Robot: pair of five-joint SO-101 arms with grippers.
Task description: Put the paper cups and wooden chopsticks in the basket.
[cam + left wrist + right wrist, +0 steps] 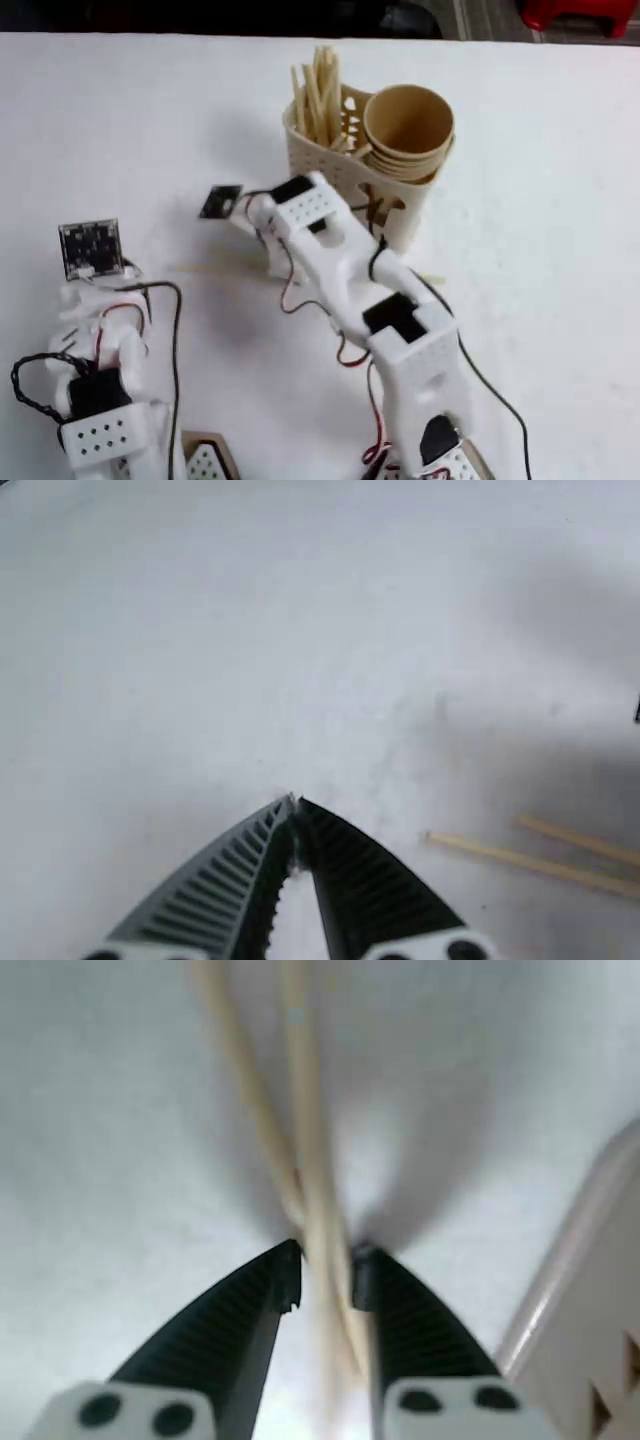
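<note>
White table (520, 300) runs under both arms, with a dark floor beyond its far edge. On it stands the basket (400, 215), already holding stacked cups (410, 125) and a bundle (318, 95) of chopsticks upright beside them.

The step in hand looks like the last pickup. One pair (310, 1140) of chopsticks lies on the table just beside the basket, on the side facing the arms. The right gripper (327, 1265) is down over it, its jaws closed onto the two sticks near their middle, close to the basket wall.

Next, I judge, comes a lift with the grip kept firm. The pair must then be tipped upright and carried over the rim to go in beside the bundle. The sticks cross slightly at the grip, so one could slip free.

The left gripper (295, 805) hangs over bare table well away from the basket, its jaws together and holding nothing. Two stick ends lie off to one side of it.

From above, the right arm covers its own gripper and most of the pair. Faint stick ends show on either side of the arm. Whether the pair has left the table cannot be told, nor how many cups are stacked.
</note>
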